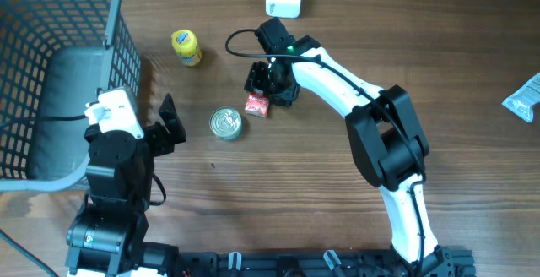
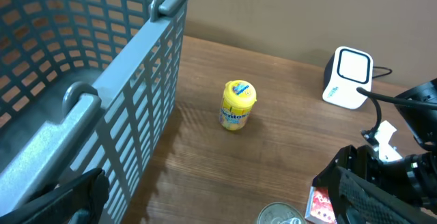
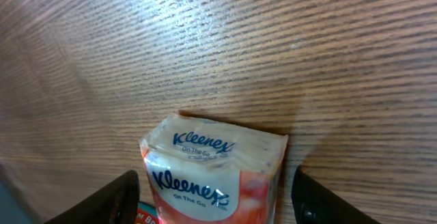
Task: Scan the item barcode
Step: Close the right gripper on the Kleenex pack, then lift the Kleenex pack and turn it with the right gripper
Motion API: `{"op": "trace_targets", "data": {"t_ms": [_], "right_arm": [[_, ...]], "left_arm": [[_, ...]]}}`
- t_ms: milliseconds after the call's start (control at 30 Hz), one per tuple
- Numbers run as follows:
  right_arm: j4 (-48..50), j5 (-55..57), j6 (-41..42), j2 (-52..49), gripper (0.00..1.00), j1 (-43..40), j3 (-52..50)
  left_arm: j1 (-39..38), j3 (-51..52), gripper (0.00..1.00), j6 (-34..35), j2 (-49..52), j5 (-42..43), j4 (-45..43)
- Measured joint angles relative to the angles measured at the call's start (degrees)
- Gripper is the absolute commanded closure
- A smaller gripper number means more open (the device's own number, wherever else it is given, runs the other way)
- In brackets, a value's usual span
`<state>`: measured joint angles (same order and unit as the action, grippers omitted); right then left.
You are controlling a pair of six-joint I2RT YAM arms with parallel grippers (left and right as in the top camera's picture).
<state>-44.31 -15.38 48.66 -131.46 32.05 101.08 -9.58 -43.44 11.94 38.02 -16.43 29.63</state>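
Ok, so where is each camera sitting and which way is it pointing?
Overhead: above the table, looking straight down; the left arm and right arm both show.
Left wrist: on the left arm, looking across the table at the basket, bottle and scanner; the left fingers sit at the bottom edge.
Right wrist: on the right arm, looking down close at the tissue pack; the right fingers flank it.
Shared: overhead and left wrist both show basket, bottle and scanner; the tissue pack shows in all three.

White links (image 1: 333,78), black joints (image 1: 388,138), black right end effector (image 1: 272,81)
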Motion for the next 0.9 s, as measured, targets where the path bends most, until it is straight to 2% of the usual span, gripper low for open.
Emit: {"op": "trace_targets", "data": {"t_ms": [400, 633, 700, 800, 900], "right_arm": [[-6.8, -3.7, -2.2, 0.0, 0.16, -0.1, 0.5], [-2.3, -3.7, 1.3, 0.1, 0.07, 2.3, 0.5], [-0.2, -3.2, 1.6, 0.1, 0.13, 3.8, 0.5], [0.2, -2.4, 1.8, 0.0, 0.14, 4.9, 0.4], [-0.9, -1.1, 2.3, 0.0, 0.27, 5.0, 0.4]], "left_arm": [[0.0, 0.0, 0.0, 0.0, 0.0, 0.0, 0.0], [0.0, 0.0, 0.0, 0.0, 0.0, 0.0, 0.0], [0.0, 0.0, 0.0, 0.0, 0.0, 0.0, 0.0], [0.0, 0.0, 0.0, 0.0, 0.0, 0.0, 0.0], [0.0, 0.0, 0.0, 0.0, 0.0, 0.0, 0.0]]}}
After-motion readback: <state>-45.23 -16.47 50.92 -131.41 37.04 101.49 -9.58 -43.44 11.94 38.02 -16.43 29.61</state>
